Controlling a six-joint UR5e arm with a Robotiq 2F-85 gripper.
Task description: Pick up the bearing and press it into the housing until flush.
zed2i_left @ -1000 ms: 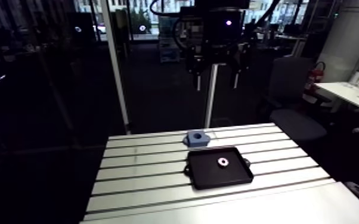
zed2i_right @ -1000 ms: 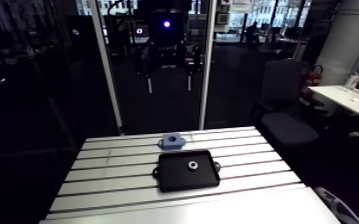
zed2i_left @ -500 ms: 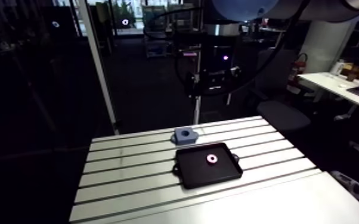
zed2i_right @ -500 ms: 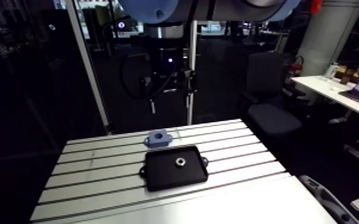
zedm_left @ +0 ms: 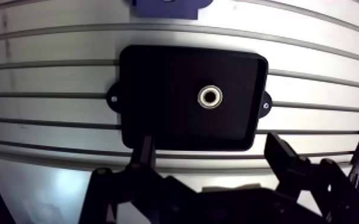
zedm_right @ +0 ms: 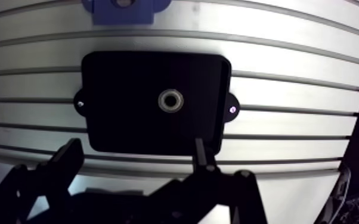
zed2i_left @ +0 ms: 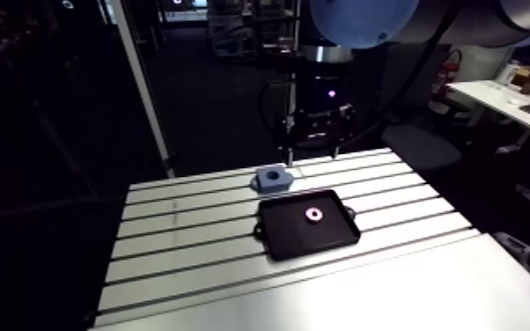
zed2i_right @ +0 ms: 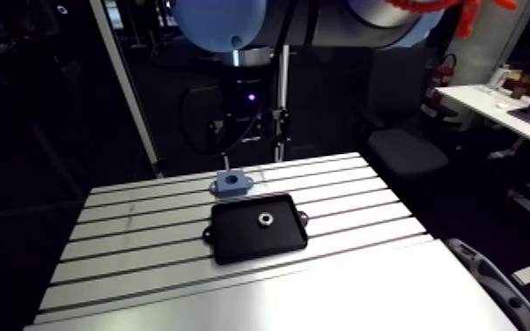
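The bearing (zedm_left: pixel 210 96), a small metal ring, lies flat near the middle of a black tray (zedm_left: pixel 158 83) with two side tabs. In the wrist view my gripper (zedm_left: pixel 210 140) hangs above the tray's near edge, open, with nothing between its fingers (zedm_left: pixel 146 149). The bearing lies ahead of the fingers, roughly centred between them. The blue housing (zed2i_left: pixel 273 179) with its round bore stands on the table just beyond the tray's far edge, only partly in the wrist view. In the arm view the wrist hangs over the table's far side, above the housing and tray.
The slotted aluminium table (zed2i_left: pixel 189 229) carries the tray and housing in its far middle. A smooth plain strip (zed2i_left: pixel 339 295) runs along the near edge. An upright pale post (zed2i_left: pixel 141 97) stands behind the table's far left corner.
The arm view has shifted as the arm moved. The wrist and gripper have come down closer to the table's far side. The bearing, tray and housing lie where they were.
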